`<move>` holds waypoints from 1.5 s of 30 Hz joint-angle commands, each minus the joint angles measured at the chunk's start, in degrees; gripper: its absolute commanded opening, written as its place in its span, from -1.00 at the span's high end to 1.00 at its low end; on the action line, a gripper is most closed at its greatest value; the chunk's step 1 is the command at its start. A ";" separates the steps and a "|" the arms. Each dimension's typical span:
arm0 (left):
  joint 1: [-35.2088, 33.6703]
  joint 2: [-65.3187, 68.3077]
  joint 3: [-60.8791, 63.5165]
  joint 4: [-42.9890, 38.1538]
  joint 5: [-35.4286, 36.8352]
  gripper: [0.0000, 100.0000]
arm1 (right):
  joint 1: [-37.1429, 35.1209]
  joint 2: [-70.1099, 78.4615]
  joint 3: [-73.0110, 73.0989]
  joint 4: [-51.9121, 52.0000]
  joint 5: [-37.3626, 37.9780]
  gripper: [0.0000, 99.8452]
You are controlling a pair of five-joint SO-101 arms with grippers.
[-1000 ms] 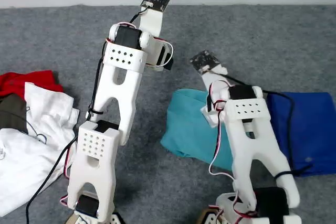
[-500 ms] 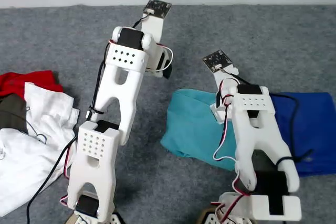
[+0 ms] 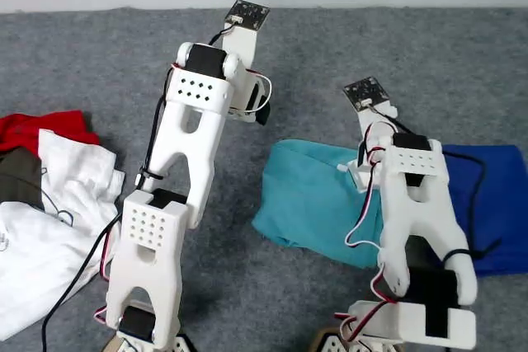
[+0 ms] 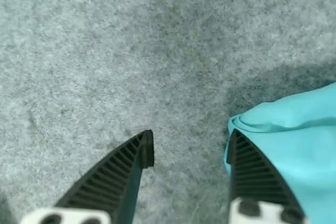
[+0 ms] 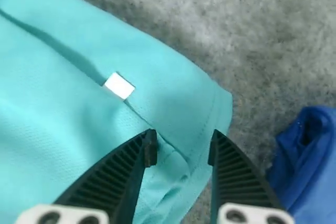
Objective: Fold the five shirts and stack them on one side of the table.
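Right hand (image 5: 182, 142): spread, astride the hemmed corner of the teal shirt (image 5: 79, 129), with nothing pinched yet.
Left hand (image 4: 191, 140): spread and low over the bare grey tabletop (image 4: 105, 35). The teal shirt's rolled edge lies just beside one of its sides.
Teal shirt: folded into a compact packet, mid-tabletop in front of the two arms. A small white tag (image 5: 119, 86) shows near the corner the right hand straddles.
Blue shirt (image 3: 495, 195): lies just beside the teal one on the right and is partly hidden by the right arm in the high view.
Waiting pile: a white shirt (image 3: 49, 228), a red shirt (image 3: 41, 128) and a dark shirt (image 3: 16, 177) are heaped together at the left edge.
Risk, right grip: the bite looks shallow, so it may take only the hem and the cloth could slide out on the lift.
Risk, left grip: this hand sits mostly off the fabric. Closing there would likely catch a sliver or nothing, leaving one corner to rise alone and twist the shirt.
Risk, neighbour: the blue shirt is near the teal corner, so dragging the teal sideways could pull it along and crease it.
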 commanded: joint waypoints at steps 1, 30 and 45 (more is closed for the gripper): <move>-0.70 -4.40 -0.04 1.32 -1.05 0.54 | 0.66 -0.13 -1.23 -0.84 0.53 0.68; -0.70 -4.04 0.04 1.32 -1.05 0.54 | 3.03 -0.40 1.14 -5.67 0.53 0.97; -0.62 -4.04 0.04 1.32 -1.05 0.54 | 2.77 -0.75 1.14 -1.98 0.44 0.74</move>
